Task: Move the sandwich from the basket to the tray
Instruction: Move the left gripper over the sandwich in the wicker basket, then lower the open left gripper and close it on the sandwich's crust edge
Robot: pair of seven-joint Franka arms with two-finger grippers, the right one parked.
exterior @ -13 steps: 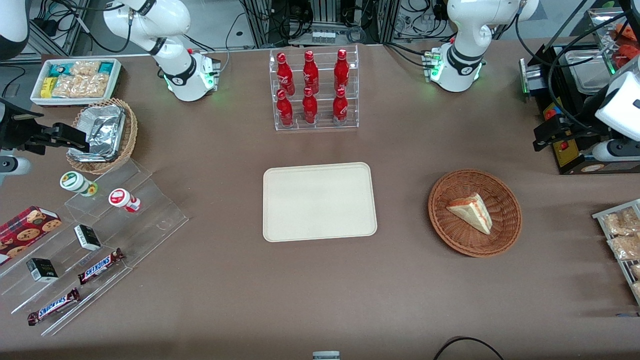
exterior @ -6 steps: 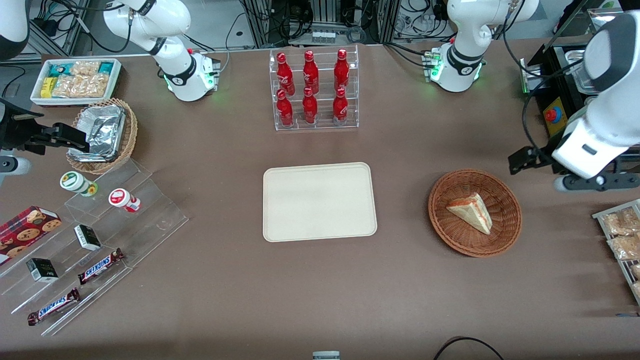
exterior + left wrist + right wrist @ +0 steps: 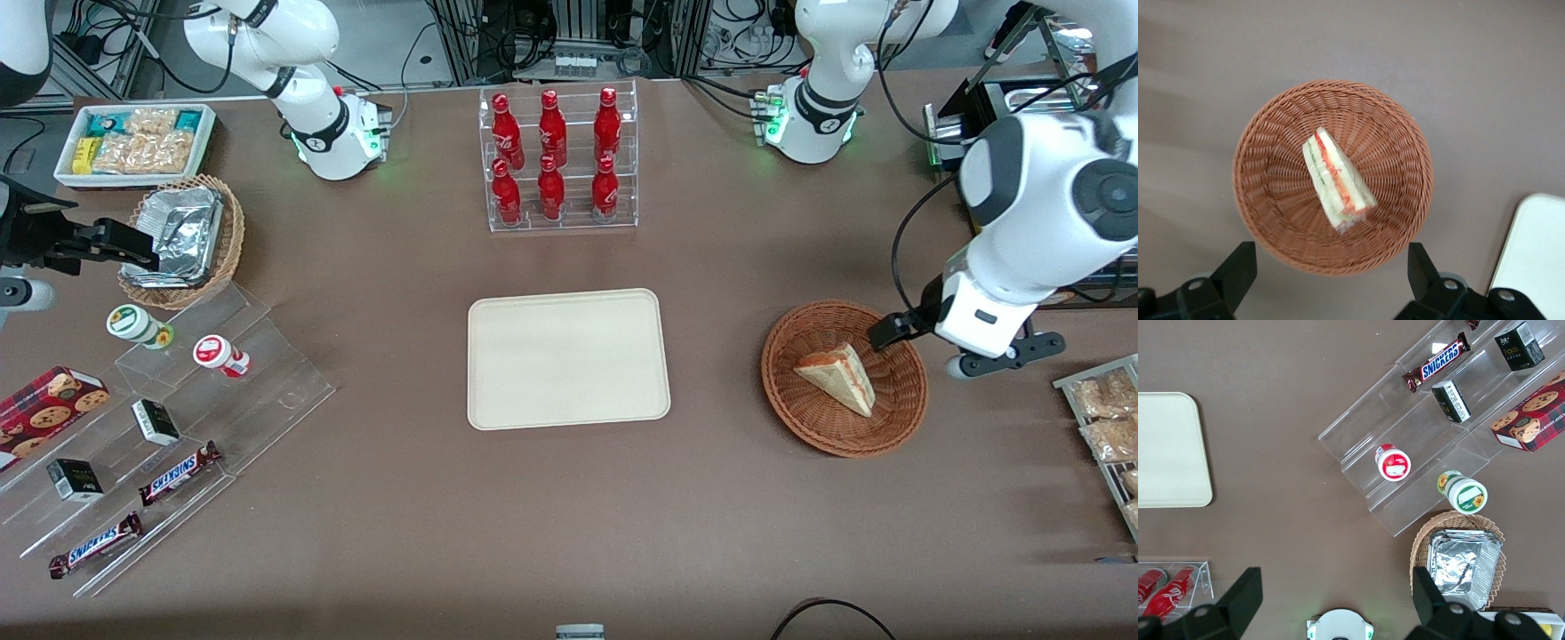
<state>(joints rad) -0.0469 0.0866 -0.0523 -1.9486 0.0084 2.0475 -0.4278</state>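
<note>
Over the last second the left arm has come almost straight down, and its gripper [image 3: 889, 333] now hangs above the basket [image 3: 805, 418], where earlier it was higher up. Nothing else has shifted: the sandwich [image 3: 837, 379] lies in the same spot inside the basket, and the tray [image 3: 567, 358] holds nothing.

From the wrist camera, the 2 fingers [image 3: 1238, 270] stand wide apart, spread about as wide as the basket [image 3: 1271, 200] looks from that height, with the sandwich [image 3: 1336, 179] standing on edge in the bowl, its red and green filling edge showing. The gripper is open and holds nothing.

This looks like the approach step, so the task is barely begun. The gripper appears high above the wedge, so a descent is likely needed, with the fingers lined up across the sandwich's narrow thickness rather than its long sloping edge.
</note>
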